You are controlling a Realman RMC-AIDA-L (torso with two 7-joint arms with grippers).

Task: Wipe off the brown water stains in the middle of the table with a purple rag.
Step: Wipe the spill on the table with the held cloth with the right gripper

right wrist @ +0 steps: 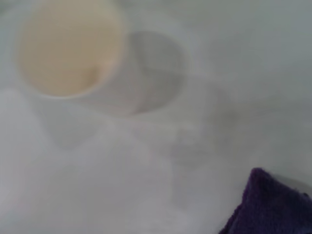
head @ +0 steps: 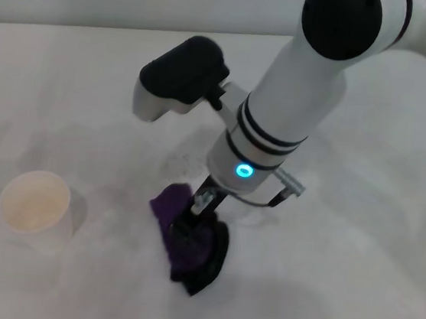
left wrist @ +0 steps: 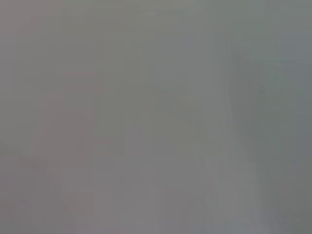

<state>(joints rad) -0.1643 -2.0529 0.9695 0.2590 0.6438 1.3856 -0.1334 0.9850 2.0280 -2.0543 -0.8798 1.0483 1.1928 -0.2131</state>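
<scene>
One arm is working in the head view: the right gripper (head: pixel 198 239) is reaching down from the upper right and pressing onto the purple rag (head: pixel 178 225), its dark fingers clenched into the cloth. The rag is lying bunched on the table (head: pixel 353 283) near the middle, directly under and around the fingertips, with a blackish edge showing on its near side. A white cup (head: pixel 35 202) is standing well apart to the robot's left. A faint grey speckled smudge (head: pixel 186 156) is sitting just beyond the rag; the brown stain itself is not showing, perhaps covered by the cloth.

Nothing but flat grey is filling the left wrist view, and the left gripper is not appearing anywhere.

From the right wrist view, the cup (right wrist: pixel 68 46) with its tan inside is standing on the table (right wrist: pixel 97 195), and a corner of the rag (right wrist: pixel 273 204) is lying apart from it.
</scene>
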